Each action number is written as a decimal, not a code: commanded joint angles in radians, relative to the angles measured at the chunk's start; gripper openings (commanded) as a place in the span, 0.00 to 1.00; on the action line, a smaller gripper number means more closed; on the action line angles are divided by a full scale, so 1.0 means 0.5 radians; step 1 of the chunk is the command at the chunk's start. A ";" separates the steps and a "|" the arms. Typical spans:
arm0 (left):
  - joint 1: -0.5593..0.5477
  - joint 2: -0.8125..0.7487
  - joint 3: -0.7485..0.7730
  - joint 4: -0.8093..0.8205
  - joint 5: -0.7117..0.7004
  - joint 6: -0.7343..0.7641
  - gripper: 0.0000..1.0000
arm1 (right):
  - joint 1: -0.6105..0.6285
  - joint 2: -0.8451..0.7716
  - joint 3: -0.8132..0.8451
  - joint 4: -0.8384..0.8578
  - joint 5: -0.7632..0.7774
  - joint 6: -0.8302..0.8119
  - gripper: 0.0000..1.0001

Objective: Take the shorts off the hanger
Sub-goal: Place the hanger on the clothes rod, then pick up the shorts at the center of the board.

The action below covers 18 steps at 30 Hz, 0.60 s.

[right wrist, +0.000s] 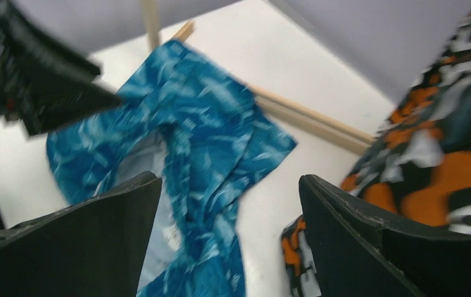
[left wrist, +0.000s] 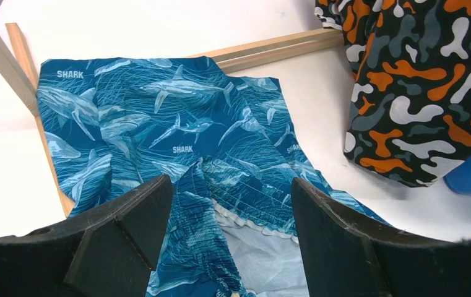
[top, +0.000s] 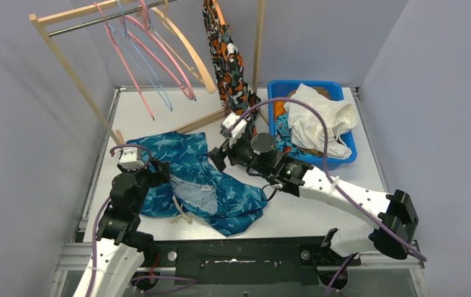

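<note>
Hovering well above the table (top: pixel 319 213) with the left gripper (left wrist: pixel 229 192), jaws spread wide and pinching nothing. Directly beneath and ahead of those jaws: the teal shark-print shorts (left wrist: pixel 177 124), off any hanger and flat on the white surface. Waistband and pale lining nearest the fingertips, legs fanned out beyond. Further ahead and to the right of the left gripper: the orange-black-white camouflage shorts (left wrist: pixel 418 93), hem down at table level, just beside a wooden base bar (left wrist: pixel 270 49) of the rack.

Reaching in from the opposite side with the right gripper (right wrist: pixel 229 185), jaws likewise parted, no cloth caught between. Below and ahead of it, the same shark-print cloth. Immediately to its right, the camouflage shorts, close by the finger on that side. Blurred in this wrist view, so hard to say whether touching or merely near.

Seen from above: one gripper over each side of the shark-print shorts, left and right. Behind the right gripper, the camouflage shorts hanging full length from the top of the wooden rack (top: pixel 72 74). To the left of them on the rail, bare pink hangers (top: pixel 158 55) and a wooden hanger (top: pixel 189 46). To the right of the right gripper: a blue bin (top: pixel 344 159), white shorts (top: pixel 319 117) heaped on top inside it.
</note>
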 commanded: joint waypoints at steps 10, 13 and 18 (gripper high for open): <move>0.006 -0.009 0.135 -0.038 -0.226 -0.017 0.70 | 0.626 0.247 -0.423 0.245 -0.020 -0.195 0.87; 0.007 -0.003 0.138 -0.048 -0.234 -0.020 0.70 | 0.680 0.379 -0.366 0.248 -0.047 -0.165 0.87; 0.005 -0.005 0.141 -0.076 -0.297 -0.029 0.70 | 0.747 0.563 -0.283 0.293 -0.043 -0.138 0.88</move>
